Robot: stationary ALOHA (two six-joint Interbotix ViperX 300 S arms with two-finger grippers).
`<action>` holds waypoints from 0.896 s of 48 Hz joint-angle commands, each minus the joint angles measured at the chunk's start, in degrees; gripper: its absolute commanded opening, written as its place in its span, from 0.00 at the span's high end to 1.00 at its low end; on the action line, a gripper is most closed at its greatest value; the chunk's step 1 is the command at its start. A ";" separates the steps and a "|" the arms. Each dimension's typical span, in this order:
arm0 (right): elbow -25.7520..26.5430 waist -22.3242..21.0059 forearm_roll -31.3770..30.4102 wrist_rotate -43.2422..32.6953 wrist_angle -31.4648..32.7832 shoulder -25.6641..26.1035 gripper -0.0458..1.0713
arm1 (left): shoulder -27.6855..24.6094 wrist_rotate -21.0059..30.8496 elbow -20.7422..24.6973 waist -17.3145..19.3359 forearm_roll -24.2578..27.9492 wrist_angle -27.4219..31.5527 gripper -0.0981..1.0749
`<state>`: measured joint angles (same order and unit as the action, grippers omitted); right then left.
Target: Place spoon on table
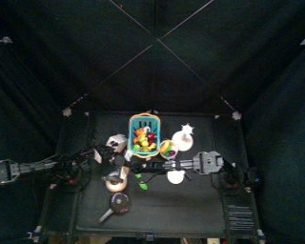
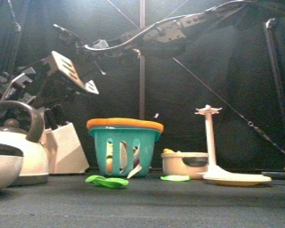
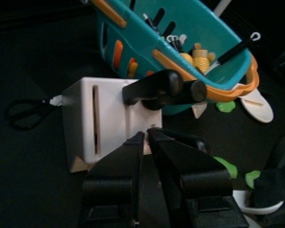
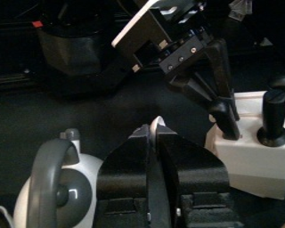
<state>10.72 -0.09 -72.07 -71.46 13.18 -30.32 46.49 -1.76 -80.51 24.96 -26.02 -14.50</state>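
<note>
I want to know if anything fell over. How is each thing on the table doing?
basket, upright, with things inside
knife block, standing, black handles sticking out of it
kettle, upright
white stand, upright, nothing hanging on it
bowl, right way up, next to the stand

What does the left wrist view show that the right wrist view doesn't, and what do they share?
Only the left wrist view shows the teal basket with its orange rim, black scissors lying on the table, and a green scrap.

Only the right wrist view shows the kettle with its grey handle, and the left gripper reaching down.

Both show the white knife block with black handles sticking out.
</note>
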 commanded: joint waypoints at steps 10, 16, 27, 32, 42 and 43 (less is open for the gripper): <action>-5.63 2.55 0.70 -0.09 3.16 7.56 0.61 | 4.57 0.00 -0.53 -0.09 0.35 0.35 0.42; -10.90 3.78 1.41 -0.18 5.01 11.25 0.61 | 5.89 -0.18 -0.97 -0.09 0.53 0.35 0.42; -23.12 6.33 6.94 -0.26 7.21 19.34 0.60 | 6.15 -0.18 -0.97 -0.09 1.32 0.53 0.42; -28.30 6.94 10.99 -0.79 9.58 22.32 0.59 | 6.15 -0.09 -1.05 -0.09 2.11 0.53 0.42; -33.31 7.65 19.16 -0.18 12.57 23.47 0.53 | 6.15 -0.09 -1.14 -0.09 2.46 0.53 0.42; -33.49 7.65 19.51 -0.18 12.66 23.38 0.52 | 6.15 -0.09 -1.23 -0.09 2.46 0.53 0.42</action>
<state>-22.32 7.47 -54.67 -71.72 25.49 -9.23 52.73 -1.76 -82.35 24.96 -23.73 -13.80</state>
